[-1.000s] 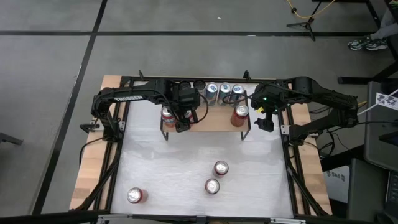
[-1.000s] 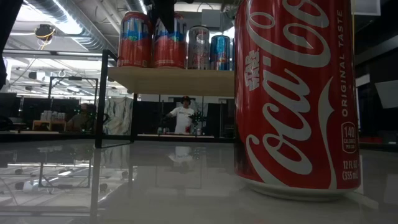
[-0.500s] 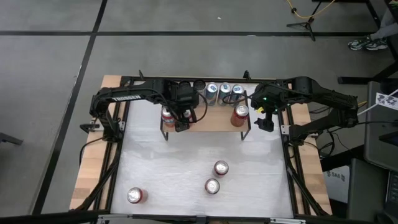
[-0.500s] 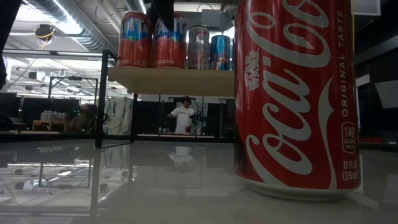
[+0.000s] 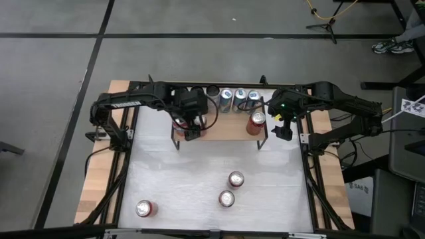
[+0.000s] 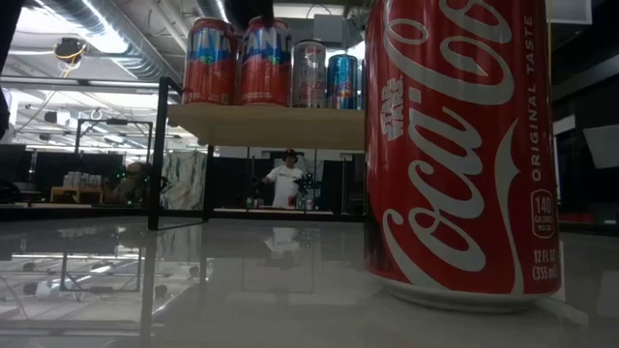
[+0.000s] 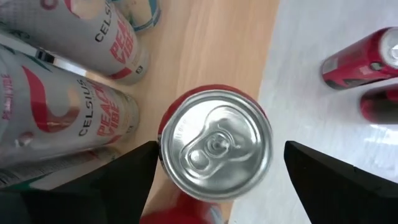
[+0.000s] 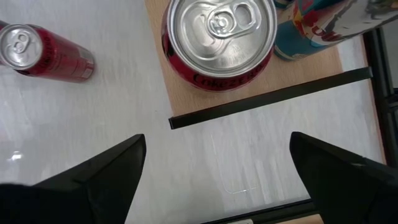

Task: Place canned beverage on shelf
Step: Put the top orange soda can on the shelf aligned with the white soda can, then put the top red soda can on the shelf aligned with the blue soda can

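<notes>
We are hovering our released left gripper (image 7: 214, 163) directly above an upright red aluminium can (image 7: 216, 144) standing on the light wood shelf (image 7: 211, 56); our right gripper (image 8: 217, 163) is waiting, spread, beside the shelf's right end.

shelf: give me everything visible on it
The shelf is a low rack with a light wood plank top on thin black metal legs, standing level at the table's far edge. Cans stand upright on it: a red can at its right end, silver cans along the back, and another red can under the open left gripper. Nothing grips the shelf.
</notes>
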